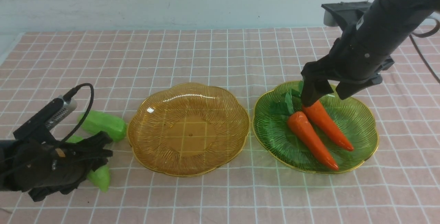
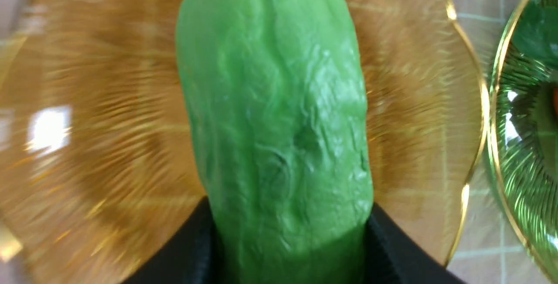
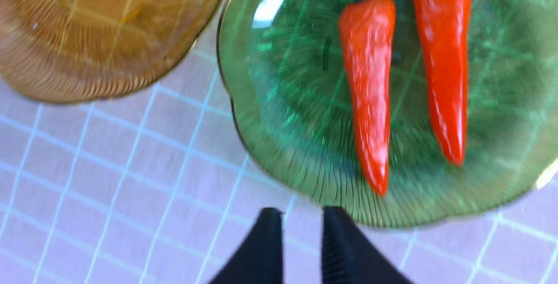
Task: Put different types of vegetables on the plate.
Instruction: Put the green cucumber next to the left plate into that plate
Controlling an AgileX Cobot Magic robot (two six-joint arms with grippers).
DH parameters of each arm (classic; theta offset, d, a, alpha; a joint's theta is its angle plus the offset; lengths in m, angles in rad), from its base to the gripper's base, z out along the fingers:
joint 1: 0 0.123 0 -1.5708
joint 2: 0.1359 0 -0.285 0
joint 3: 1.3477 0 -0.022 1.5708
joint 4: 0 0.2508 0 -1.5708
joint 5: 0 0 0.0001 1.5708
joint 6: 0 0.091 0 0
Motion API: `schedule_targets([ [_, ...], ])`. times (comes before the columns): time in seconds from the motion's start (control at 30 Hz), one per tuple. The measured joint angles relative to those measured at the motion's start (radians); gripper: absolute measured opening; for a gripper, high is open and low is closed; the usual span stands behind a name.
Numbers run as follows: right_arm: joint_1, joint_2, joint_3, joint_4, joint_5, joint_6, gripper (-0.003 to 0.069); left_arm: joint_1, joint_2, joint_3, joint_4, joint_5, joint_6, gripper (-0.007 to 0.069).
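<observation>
Bright, even light fills my front view, with a glare spot at 10 o'clock on the amber plate [image 1: 150, 109]; both my wrist views are motion-smeared, shadows soft.

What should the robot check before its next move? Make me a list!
1. Left gripper pinches the held gourd from both sides: ok.
2. Held gourd lifted off the cloth: ok.
3. Amber plate bare: ok.
4. Carrots both lying in the green plate: ok.
5. Right gripper holds nothing: ok.
6. Spare gourd lies beside the amber plate, not on it: ok.
</observation>
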Motion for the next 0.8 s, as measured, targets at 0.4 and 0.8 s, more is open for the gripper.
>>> schedule_targets([
  [0.4, 0.000, -0.348, 0.273, -0.095, 0.012, -0.015, -0.0015, -0.035, 0.263, -0.215, -0.005, 0.027, -0.011, 0.0421],
  [0.8, 0.000, -0.349, 0.277, -0.102, 0.012, -0.015, -0.0015, 0.033, 0.242, -0.229, -0.038, 0.141, -0.009, 0.0523],
])
